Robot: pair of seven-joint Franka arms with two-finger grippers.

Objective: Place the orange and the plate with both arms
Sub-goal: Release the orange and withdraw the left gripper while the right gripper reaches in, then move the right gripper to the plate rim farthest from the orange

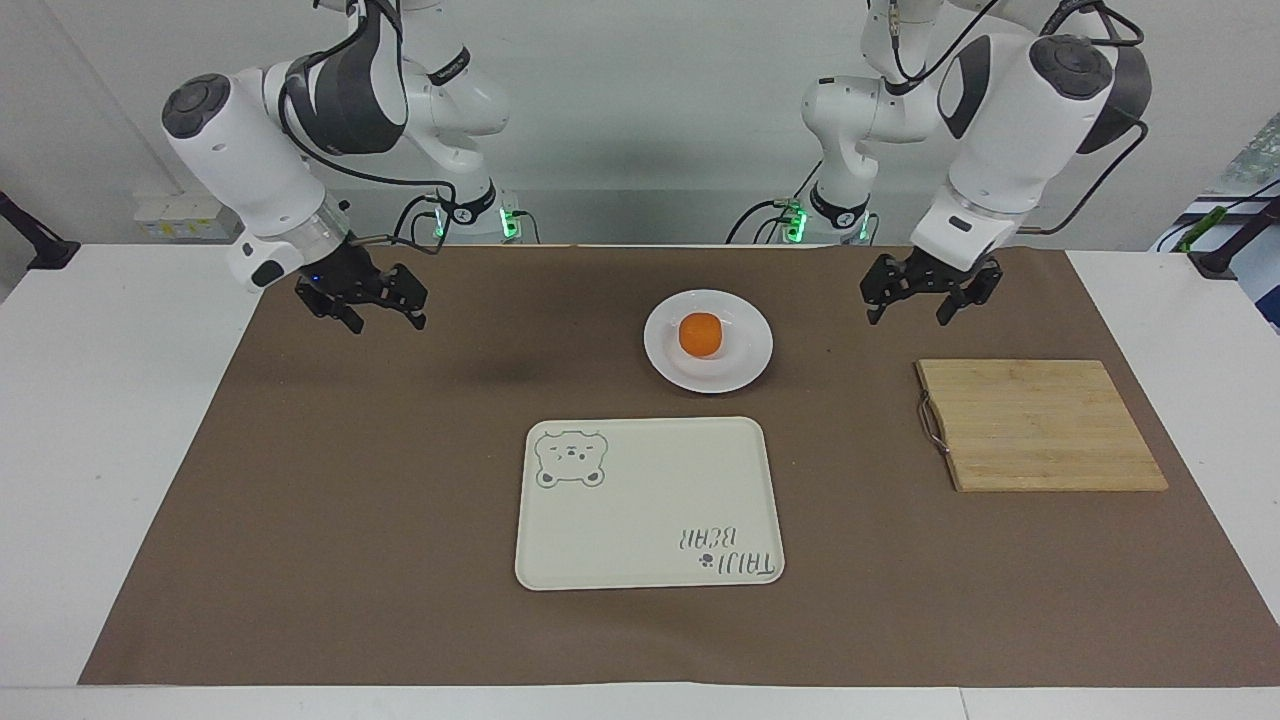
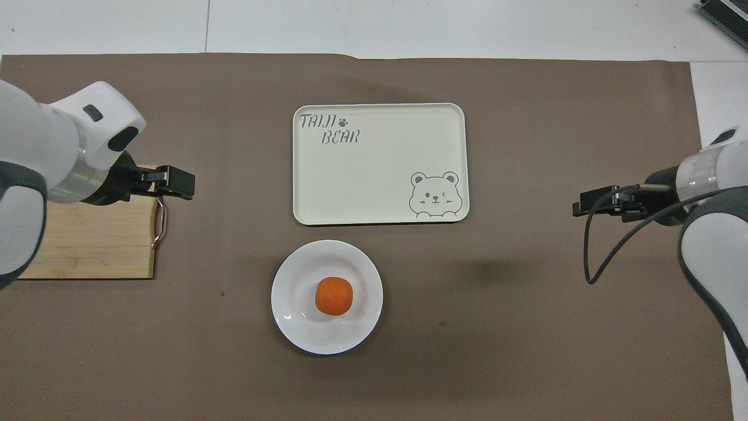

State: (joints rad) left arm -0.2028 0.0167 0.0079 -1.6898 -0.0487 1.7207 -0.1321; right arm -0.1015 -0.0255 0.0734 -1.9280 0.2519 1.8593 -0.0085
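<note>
Facing view shows the left gripper (image 1: 925,297) raised over the brown mat (image 1: 400,500), between the plate (image 1: 745,365) and the wooden cutting board (image 1: 1040,425); its fingers stand apart and grip nothing. The right gripper (image 1: 372,300) hangs over the mat toward the right arm's end of the table, well apart from the plate, fingers likewise spread and empty.

Moving outward, the orange (image 1: 700,334) sits in the well of the white plate, which rests on the mat nearer to the robots than the cream bear tray (image 1: 640,520). In the overhead view the orange (image 2: 333,296) lies about central on the plate (image 2: 292,316), and the tray (image 2: 380,169) is bare.

By my reading, the orange's placement is done and the plate is the step in hand, likely bound for the tray. The next move calls for one gripper to come down on the plate's thin rim and lift it level; the round fruit could roll off if the plate tips.
</note>
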